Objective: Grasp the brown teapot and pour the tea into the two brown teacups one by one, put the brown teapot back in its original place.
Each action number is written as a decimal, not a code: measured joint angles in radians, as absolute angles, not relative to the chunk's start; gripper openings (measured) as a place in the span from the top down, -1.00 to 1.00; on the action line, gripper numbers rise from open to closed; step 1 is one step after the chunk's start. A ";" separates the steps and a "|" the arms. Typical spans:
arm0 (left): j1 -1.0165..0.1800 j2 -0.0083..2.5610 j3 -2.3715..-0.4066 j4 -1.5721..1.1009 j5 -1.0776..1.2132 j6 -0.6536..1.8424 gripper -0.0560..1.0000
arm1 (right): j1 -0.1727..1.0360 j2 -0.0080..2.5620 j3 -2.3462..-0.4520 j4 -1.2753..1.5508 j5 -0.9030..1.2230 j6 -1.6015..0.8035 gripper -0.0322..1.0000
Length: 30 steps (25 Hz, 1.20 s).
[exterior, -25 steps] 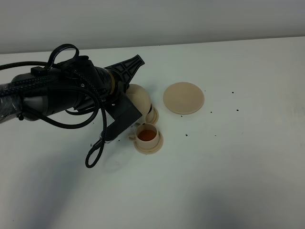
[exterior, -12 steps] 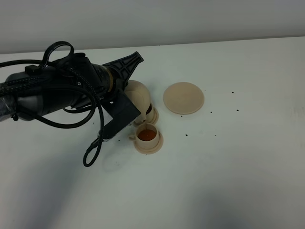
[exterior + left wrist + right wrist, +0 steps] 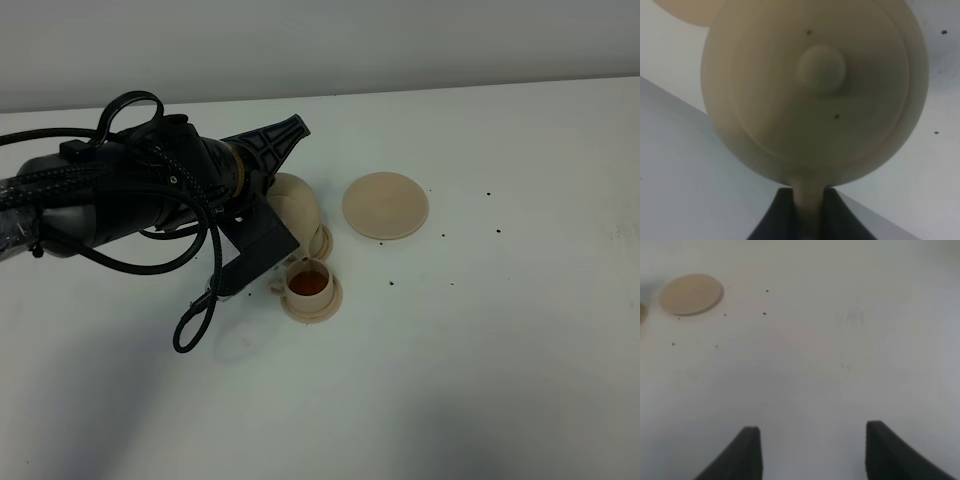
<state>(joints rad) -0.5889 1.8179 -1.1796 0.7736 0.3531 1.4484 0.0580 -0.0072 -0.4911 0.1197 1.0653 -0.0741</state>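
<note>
Brown teapot (image 3: 298, 205) tilted over teacup (image 3: 309, 283)

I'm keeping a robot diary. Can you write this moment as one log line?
left gripper: shut on brown teapot handle | teapot: tipped over cups | near teacup: holds tea | big saucer: bare | right gripper: open, idle

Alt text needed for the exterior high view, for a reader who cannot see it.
The left gripper holds the brown teapot tilted above two teacups on a white table; the nearer teacup, on its saucer, holds orange-brown tea. An empty round saucer lies to the right, with dark specks scattered nearby.
</note>
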 joint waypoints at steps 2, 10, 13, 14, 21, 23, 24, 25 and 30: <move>-0.589 1.818 -1.180 0.774 0.353 1.452 0.61 | 0.058 -0.007 -0.491 0.120 1.065 -0.074 -0.01; -0.589 1.818 -1.180 0.821 0.345 1.454 0.61 | 0.058 -0.007 -0.491 0.120 1.065 -0.074 -0.01; -0.589 1.818 -1.180 0.834 0.337 1.454 0.61 | 0.058 -0.007 -0.491 0.120 1.065 -0.074 -0.01; -0.589 1.818 -1.180 0.837 0.332 1.454 0.61 | 0.058 -0.007 -0.491 0.120 1.065 -0.074 -0.01; -0.589 1.818 -1.180 0.847 0.313 1.475 0.61 | 0.058 -0.007 -0.491 0.120 1.065 -0.074 -0.01; -0.589 1.818 -1.180 0.847 0.311 1.483 0.61 | 0.058 -0.007 -0.491 0.120 1.065 -0.074 -0.01; -0.589 1.818 -1.180 0.847 0.308 1.486 0.61 | 0.058 -0.007 -0.491 0.120 1.065 -0.074 -0.01; -0.589 1.818 -1.180 0.847 0.307 1.487 0.61 | 0.058 -0.007 -0.491 0.120 1.065 -0.074 -0.01; -0.589 1.818 -1.180 0.847 0.306 1.501 0.61 | 0.058 -0.007 -0.491 0.120 1.065 -0.074 -0.01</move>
